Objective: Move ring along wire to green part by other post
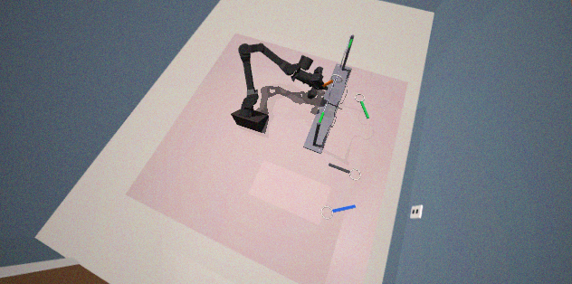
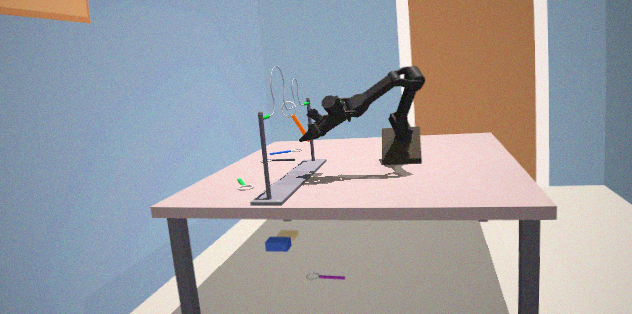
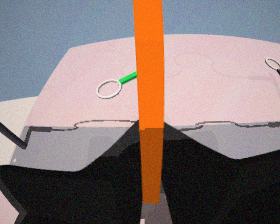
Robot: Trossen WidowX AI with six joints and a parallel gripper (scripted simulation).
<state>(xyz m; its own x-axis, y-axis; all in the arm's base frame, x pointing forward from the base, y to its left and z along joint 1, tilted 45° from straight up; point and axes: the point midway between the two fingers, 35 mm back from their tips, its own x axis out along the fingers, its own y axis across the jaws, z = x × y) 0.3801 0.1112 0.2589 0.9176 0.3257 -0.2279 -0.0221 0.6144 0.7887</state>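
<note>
Pink tabletop (image 2: 450, 178) carrying a grey base plate (image 2: 292, 185) with two posts, nearer post (image 2: 264, 155) at 7 o'clock of the farther one (image 2: 310, 130). Pincer (image 2: 309, 134) clamped nearly shut on the orange handle (image 2: 298, 124). Ring (image 2: 288, 108) up around the wire (image 2: 278, 83) between the posts, near the farther one.

Blue walls (image 2: 150, 58), orange door (image 2: 470, 58), pink table (image 2: 450, 183)

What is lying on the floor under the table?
A blue block, a tan block partly hidden behind it, and a purple-handled ring lie on the floor.
</note>
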